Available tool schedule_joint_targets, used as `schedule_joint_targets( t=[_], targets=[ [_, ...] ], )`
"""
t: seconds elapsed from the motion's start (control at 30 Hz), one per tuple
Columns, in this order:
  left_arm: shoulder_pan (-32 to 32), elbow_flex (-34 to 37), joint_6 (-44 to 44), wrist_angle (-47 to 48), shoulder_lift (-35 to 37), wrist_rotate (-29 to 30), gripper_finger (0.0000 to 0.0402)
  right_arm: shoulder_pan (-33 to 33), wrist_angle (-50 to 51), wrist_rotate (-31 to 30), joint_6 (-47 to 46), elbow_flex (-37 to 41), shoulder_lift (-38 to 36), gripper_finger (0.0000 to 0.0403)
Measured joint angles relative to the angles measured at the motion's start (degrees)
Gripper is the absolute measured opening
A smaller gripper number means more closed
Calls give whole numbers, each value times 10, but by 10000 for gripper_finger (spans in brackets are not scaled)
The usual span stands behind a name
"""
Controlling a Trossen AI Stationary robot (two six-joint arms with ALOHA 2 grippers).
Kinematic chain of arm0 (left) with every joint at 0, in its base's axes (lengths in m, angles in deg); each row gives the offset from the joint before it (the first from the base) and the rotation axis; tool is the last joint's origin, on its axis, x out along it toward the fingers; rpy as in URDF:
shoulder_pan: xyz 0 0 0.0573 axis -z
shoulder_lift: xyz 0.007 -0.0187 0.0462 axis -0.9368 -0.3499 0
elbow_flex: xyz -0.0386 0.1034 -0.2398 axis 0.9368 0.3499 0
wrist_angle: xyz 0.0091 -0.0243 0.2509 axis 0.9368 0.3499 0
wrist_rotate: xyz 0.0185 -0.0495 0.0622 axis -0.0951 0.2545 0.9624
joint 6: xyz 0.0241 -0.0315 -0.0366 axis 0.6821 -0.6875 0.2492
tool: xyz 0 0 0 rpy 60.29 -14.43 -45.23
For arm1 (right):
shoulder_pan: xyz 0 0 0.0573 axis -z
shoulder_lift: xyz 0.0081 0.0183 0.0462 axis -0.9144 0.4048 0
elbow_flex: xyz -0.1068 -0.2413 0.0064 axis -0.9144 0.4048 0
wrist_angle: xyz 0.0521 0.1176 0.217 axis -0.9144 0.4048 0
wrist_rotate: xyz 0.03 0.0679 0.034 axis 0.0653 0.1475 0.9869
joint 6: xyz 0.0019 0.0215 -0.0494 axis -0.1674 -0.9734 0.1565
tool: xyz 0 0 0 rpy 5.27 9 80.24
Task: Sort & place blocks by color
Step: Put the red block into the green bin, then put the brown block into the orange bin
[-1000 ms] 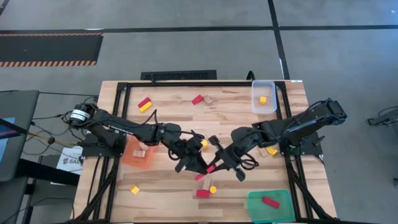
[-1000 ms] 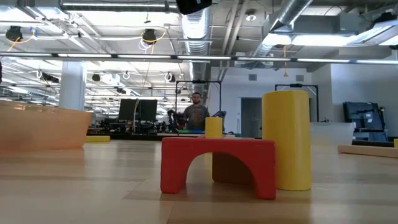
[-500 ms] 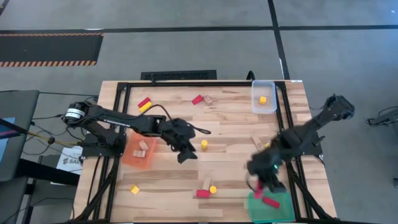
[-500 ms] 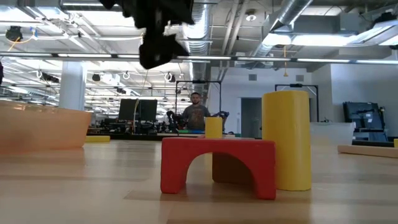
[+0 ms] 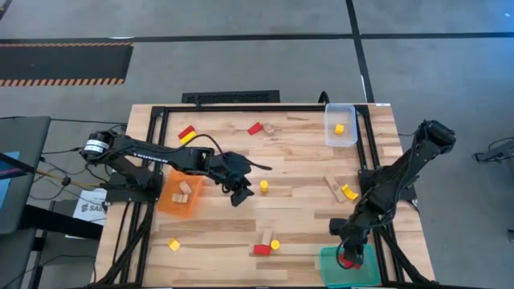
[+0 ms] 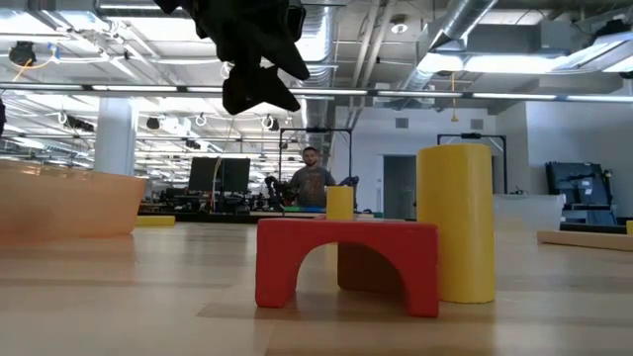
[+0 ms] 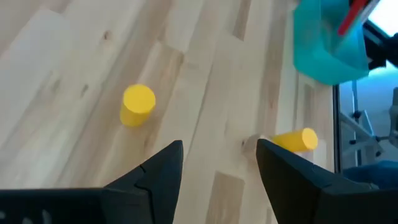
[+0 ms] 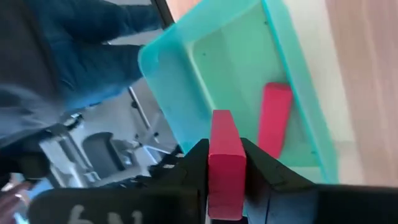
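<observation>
My right gripper (image 5: 349,255) is shut on a red block (image 8: 225,163) above the green tray (image 5: 365,273), where a red bar (image 8: 275,124) lies on the floor of the tray. My left gripper (image 5: 237,193) is open and empty, raised over the table's middle; it also shows in the low view (image 6: 252,59). A yellow cylinder (image 5: 263,186) stands just to its right and also shows in the left wrist view (image 7: 137,104). A red arch (image 6: 346,262) and a yellow cylinder (image 6: 455,222) stand near the front edge. My right gripper pinches the red block by its two opposite long sides (image 8: 214,168) between its two fingers. The fingers lie along the block, whose far end (image 8: 222,118) sticks out past the fingertips. The block is lifted clear, over the green tray.
The orange tray (image 5: 170,201) at the left holds wood blocks. The clear tray (image 5: 329,135) at the far right holds a yellow cube. Red, yellow and wood blocks lie at the far edge (image 5: 186,133), at the right (image 5: 333,187) and near left (image 5: 173,244).
My right gripper has carried the red block from the table's middle toward the near right corner and now holds it over the green tray. My left gripper has drawn back a little toward the far left, away from the middle.
</observation>
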Motion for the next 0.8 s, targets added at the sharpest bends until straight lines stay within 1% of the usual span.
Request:
schedule_joint_targets(
  t=[0.2, 0.37, 0.47, 0.53, 0.63, 0.8],
  targets=[
    [-7, 0, -1, 0, 0, -13, 189, 2, -28, 0, -25, 0, -1, 149],
    [-4, 0, -1, 1, 0, -16, 189, 2, -29, 1, -25, 0, -1, 211],
    [-4, 0, -1, 1, 0, -16, 189, 2, -29, 5, -22, 0, -1, 240],
    [-4, 0, -1, 1, 0, -16, 189, 2, -28, 7, -19, 0, -4, 251],
    [-4, 0, -1, 1, 0, -16, 189, 6, -27, 5, -11, 0, -17, 254],
    [-4, 0, -1, 1, 0, -15, 189, 14, -25, -45, -9, 0, -52, 251]
  ],
)
